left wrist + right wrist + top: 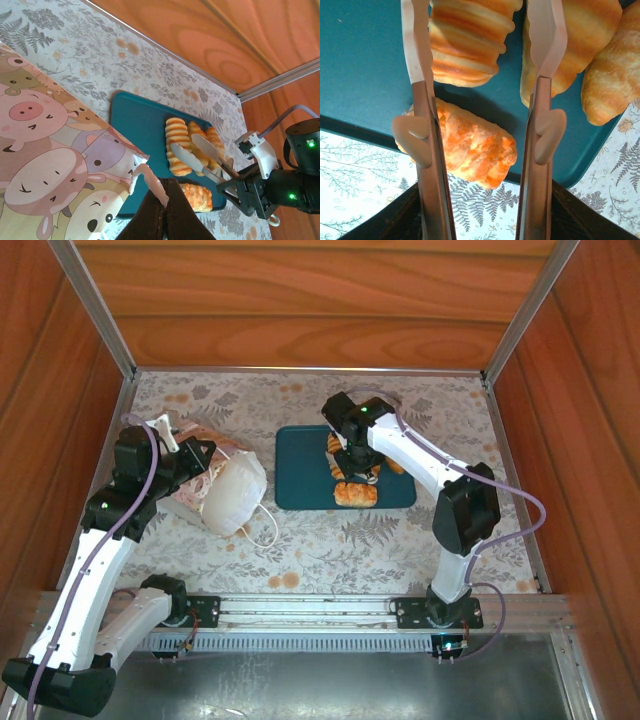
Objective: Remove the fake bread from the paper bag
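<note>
The paper bag (235, 495) lies tipped over at the left of the table, and its cartoon-animal side (45, 165) is close in the left wrist view. My left gripper (198, 455) (165, 192) is shut on a pale strip at the bag's rim. Several pieces of fake bread lie on a teal tray (300, 455) (135, 115) (365, 60): a ridged roll (175, 145) (467, 40), an orange loaf (355, 495) (470, 145) and croissants (605, 85). My right gripper (355, 468) (480, 30) holds a pair of tongs over the tray, their long arms straddling the ridged roll.
A fern-patterned cloth (330, 540) covers the table. Wooden walls (300, 300) with aluminium corner posts close in the back and both sides. A white cord handle (268, 525) trails from the bag toward the tray. Bare cloth lies in front of the tray.
</note>
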You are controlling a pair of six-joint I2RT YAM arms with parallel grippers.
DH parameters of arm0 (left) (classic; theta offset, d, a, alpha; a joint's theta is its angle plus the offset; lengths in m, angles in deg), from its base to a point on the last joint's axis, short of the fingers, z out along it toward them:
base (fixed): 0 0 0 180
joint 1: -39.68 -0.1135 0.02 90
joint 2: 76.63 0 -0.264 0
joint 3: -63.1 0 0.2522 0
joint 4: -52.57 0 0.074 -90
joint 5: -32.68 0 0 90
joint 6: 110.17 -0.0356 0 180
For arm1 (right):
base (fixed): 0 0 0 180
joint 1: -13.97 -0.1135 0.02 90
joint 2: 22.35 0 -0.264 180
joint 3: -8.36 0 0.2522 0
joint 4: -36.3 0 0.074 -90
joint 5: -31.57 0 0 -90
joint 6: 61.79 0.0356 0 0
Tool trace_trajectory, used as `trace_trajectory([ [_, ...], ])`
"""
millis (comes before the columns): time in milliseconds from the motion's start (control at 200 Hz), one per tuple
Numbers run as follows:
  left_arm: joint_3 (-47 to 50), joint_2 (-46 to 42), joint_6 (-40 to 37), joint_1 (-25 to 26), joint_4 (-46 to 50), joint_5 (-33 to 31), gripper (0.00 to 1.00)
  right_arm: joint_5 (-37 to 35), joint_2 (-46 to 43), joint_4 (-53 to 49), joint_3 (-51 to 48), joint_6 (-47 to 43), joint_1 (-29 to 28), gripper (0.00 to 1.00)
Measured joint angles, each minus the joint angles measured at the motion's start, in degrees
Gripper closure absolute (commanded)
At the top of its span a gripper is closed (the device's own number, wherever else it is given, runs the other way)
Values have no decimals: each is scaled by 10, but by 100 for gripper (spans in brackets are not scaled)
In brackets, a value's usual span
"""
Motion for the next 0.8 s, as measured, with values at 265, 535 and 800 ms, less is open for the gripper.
trace_trajectory([
  [265,0,0,-1,0,0,0,100,22,-55,11,-1,6,0,46],
  [535,-2,0,-1,0,0,-1,100,132,-228,119,-131,24,-9,47],
  [800,-4,1,0,0,0,-5,100,239,-336,261,-314,62,-47,48],
])
